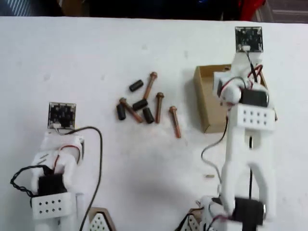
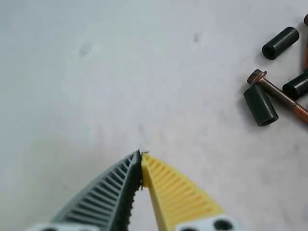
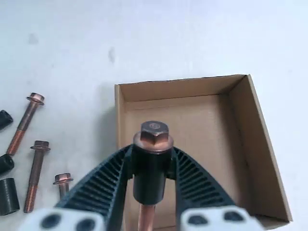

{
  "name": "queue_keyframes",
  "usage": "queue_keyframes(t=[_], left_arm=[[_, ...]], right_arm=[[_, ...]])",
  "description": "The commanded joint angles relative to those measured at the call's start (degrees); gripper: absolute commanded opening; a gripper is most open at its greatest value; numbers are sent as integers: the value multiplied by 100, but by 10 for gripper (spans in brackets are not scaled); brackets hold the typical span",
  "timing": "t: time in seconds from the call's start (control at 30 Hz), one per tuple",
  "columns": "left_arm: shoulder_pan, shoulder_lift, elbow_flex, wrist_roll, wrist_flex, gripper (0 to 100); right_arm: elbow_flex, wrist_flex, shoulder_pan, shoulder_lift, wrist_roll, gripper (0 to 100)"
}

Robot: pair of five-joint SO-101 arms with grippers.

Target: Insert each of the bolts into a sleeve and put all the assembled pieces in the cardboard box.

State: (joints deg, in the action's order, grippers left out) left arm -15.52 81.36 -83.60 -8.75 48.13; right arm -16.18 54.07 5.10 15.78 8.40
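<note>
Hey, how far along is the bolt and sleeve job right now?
Done: one copper bolt is seated in a black cylindrical sleeve. In hand: the right gripper clamps that piece over the brown cardboard box, whose visible floor is bare. Left: four loose bolts and four loose sleeves on the white table.

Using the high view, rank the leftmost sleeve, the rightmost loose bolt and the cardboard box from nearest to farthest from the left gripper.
From the left gripper:
1. Leftmost sleeve, at the pile's left edge.
2. Rightmost loose bolt, on the pile's right side.
3. Cardboard box, farthest right, beyond the whole pile.
</note>
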Motion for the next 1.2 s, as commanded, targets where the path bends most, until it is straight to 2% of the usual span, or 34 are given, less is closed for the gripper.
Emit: queue_keyframes(t=[0.0, 0.13, 0.23, 0.47, 0.63, 0.93, 1.17], left_arm=[[-31, 75, -202, 62, -475, 23], [-31, 75, -299, 730, -554, 23], [-13, 75, -299, 1037, -554, 23], [576, 75, -308, 1424, -510, 23], [752, 75, -554, 1442, -554, 23], [752, 75, -615, 1442, -554, 23], [752, 75, -686, 1433, -563, 23]], right_arm=[[800, -4, 189, -629, 114, 17], [1319, 4, 207, -1499, 668, 17], [1662, 4, 242, -2035, 730, 17], [2303, -4, 251, -3134, 756, 17], [2831, -4, 242, -3776, 1310, 17], [3798, -4, 198, -4743, 1345, 17], [3912, 4, 22, -5147, 1345, 22]])
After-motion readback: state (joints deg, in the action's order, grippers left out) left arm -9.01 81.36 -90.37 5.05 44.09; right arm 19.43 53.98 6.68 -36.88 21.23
